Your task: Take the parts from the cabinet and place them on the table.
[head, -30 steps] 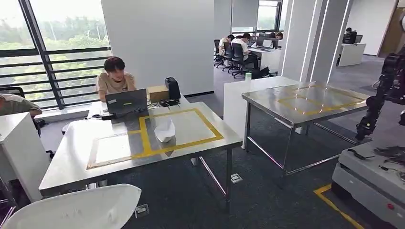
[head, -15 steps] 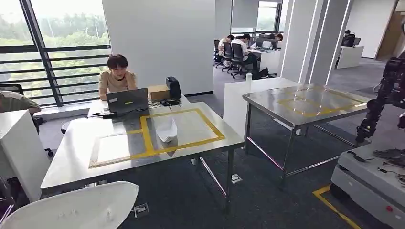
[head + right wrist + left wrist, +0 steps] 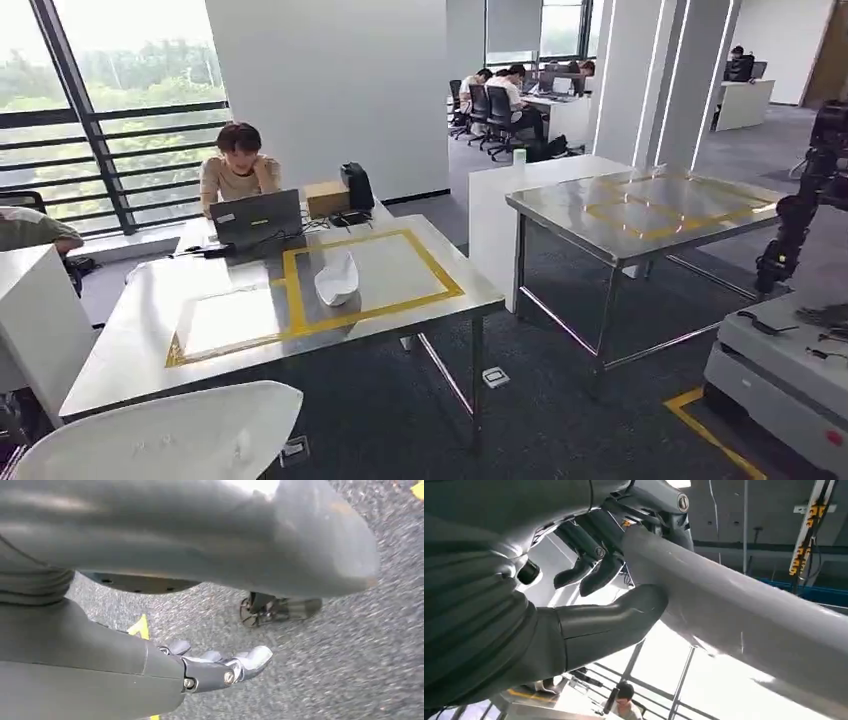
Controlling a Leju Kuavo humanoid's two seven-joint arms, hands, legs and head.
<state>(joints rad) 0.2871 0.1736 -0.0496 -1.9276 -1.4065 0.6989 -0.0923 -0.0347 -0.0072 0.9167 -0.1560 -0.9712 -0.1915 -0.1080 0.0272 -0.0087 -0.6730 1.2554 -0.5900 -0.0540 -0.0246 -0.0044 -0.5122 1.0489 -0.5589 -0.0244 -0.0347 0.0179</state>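
The large white part [image 3: 170,435] is cut off by the head view's near edge; its far end also leaves the left wrist view. The left hand [image 3: 589,575] grips it, fingers partly hidden behind it. The right hand [image 3: 210,667] is blurred, its hold indeterminate.

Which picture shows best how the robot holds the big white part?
The left wrist view: the left hand grips the white part, thumb underneath, fingers on top. The head view shows the part's shape, low at the left. The right wrist view looks at floor.

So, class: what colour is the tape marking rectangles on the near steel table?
Yellow tape on the steel table, shown best in the head view.
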